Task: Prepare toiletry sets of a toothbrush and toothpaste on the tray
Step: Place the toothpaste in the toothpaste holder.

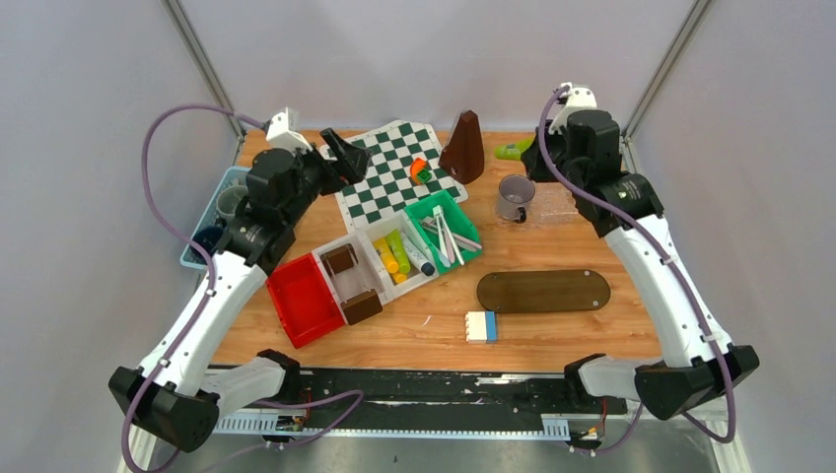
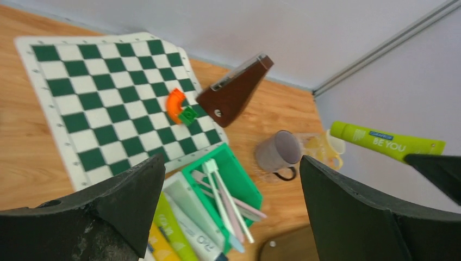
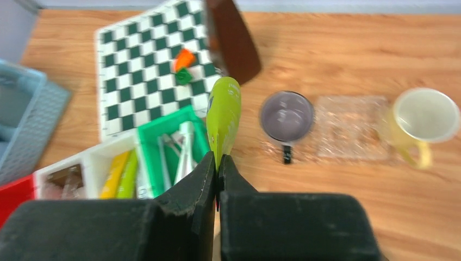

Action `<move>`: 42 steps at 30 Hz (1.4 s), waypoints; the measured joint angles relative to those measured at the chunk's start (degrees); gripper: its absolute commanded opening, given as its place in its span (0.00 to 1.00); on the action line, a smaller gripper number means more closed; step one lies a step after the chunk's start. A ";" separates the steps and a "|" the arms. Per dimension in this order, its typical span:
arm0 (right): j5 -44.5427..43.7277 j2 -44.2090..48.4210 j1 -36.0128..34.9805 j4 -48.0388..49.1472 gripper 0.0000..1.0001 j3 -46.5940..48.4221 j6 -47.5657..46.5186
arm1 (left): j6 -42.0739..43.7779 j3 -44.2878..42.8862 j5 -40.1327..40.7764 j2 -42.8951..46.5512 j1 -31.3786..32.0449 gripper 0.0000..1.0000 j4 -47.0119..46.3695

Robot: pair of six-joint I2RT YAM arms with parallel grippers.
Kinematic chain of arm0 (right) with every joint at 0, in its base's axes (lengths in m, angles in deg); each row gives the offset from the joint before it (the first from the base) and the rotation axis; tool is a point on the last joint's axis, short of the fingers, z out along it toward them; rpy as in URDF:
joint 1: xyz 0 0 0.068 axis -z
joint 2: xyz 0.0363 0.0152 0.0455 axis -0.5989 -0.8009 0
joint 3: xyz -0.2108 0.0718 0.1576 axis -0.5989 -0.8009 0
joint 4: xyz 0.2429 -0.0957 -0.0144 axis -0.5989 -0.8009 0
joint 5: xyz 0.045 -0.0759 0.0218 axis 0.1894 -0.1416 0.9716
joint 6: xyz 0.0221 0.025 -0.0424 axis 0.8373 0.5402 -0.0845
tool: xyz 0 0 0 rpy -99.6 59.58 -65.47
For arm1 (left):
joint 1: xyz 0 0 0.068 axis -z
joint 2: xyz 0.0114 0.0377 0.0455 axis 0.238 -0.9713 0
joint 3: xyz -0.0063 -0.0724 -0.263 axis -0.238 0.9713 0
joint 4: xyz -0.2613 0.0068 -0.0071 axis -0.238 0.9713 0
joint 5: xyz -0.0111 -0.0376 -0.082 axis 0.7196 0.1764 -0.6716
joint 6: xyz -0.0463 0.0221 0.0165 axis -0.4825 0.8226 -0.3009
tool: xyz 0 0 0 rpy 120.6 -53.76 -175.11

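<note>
Step in hand, as I read it: green tube (image 3: 224,114) goes into the grey mug (image 3: 286,115). Right gripper (image 3: 218,166) has its jaws pinched shut on the tube's flat tail end, with the cap end pointing away from the wrist. The tube is roughly level and up in the air, touching nothing else. The grey mug sits at the left end of the clear tray (image 3: 348,130) and looks to be on it. Pale yellow mug (image 3: 424,117) is at the other end, and both look empty.

To do it well:
- Bring the tube over the grey mug's mouth.
- Tip your wrist so the cap end points down.
- Lower until the cap is inside the rim, and only then let go. Drop it from high up and it may bounce off the rim or tip the mug.
- Mind the mug handle, which faces the near edge.
- Stay off the brown wedge-shaped object (image 1: 463,148), which stands near the mug.

Pose:
- **Right arm:** stretched far forward to the back of the table, wrist raised near the tray.
- **Left arm:** folded at the elbow, wrist up by the chessboard (image 1: 389,168). Left gripper (image 2: 231,166) has jaws spread wide with nothing between them. It looks free to fetch a toothbrush (image 2: 220,190) from the green bin (image 2: 242,174)
</note>
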 measured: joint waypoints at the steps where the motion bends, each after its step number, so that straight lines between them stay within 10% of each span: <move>1: -0.94 -1.16 1.36 -2.10 0.00 1.38 -0.20 | 3.06 -2.08 -0.04 -0.44 -0.59 1.00 2.34; 19: -4.83 -19.58 19.19 -15.32 0.00 14.05 0.24 | 36.09 -6.36 8.41 -4.35 -3.23 1.00 17.64; 42: -7.39 -33.77 20.96 -22.49 0.00 24.50 0.00 | 43.76 -0.15 21.29 -0.70 -3.28 1.00 16.02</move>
